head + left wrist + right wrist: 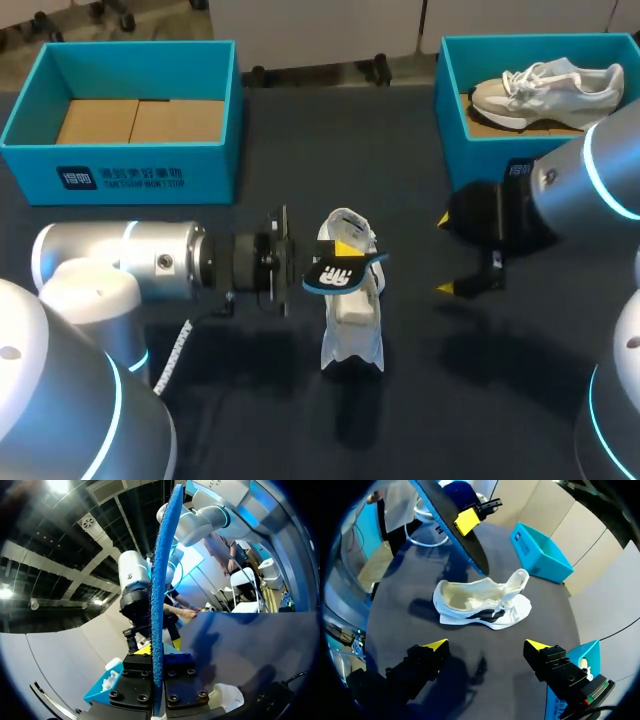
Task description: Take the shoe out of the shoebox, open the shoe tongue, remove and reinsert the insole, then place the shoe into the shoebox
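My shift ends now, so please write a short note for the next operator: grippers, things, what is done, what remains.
Left gripper: shut on the insole, held above the shoe.
Right gripper: open, empty, beside the shoe.
Shoe is on the table; left box empty, right box holds another shoe.
Done: shoe out, insole out.
Left to do: reinsert insole, return shoe to box.

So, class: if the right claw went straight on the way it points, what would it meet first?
Probably the white shoe, lying straight ahead of the right claw; its height is unclear.
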`<state>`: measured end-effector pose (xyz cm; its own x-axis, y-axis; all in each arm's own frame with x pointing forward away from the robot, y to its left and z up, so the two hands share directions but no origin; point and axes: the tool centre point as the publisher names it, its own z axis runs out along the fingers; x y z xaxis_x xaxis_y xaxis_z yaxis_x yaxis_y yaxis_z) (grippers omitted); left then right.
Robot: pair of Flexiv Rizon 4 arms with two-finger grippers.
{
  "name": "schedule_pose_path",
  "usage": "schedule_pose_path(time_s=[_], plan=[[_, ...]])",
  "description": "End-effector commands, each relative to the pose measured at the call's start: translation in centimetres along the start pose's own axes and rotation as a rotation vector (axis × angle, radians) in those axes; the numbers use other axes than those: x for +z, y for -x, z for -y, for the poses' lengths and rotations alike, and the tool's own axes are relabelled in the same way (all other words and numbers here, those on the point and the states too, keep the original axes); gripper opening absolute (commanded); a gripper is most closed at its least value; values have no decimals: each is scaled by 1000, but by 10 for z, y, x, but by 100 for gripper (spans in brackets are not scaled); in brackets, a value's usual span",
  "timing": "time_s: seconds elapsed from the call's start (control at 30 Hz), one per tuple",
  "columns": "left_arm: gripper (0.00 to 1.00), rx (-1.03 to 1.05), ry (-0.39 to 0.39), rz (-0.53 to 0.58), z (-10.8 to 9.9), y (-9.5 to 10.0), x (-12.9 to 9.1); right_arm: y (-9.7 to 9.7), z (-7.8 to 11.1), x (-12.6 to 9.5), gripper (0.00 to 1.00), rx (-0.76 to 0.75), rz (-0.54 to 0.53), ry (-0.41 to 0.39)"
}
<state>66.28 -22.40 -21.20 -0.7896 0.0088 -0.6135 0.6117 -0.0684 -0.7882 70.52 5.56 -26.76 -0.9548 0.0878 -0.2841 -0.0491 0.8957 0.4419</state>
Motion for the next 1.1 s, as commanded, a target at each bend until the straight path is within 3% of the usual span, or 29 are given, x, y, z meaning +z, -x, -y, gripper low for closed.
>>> schedule_pose_path(time_s=[0.03,0.3,1.1], plan=[[0,-5,8,-1,-6,-6,2,-3,-6,23,100,-10,4,0],[0,-18,16,-3,-12,-15,-1,-12,-14,46,100,-40,-46,-20],[0,-34,72,-28,-25,-31,-8,-17,-19,62,100,-48,-64,9]])
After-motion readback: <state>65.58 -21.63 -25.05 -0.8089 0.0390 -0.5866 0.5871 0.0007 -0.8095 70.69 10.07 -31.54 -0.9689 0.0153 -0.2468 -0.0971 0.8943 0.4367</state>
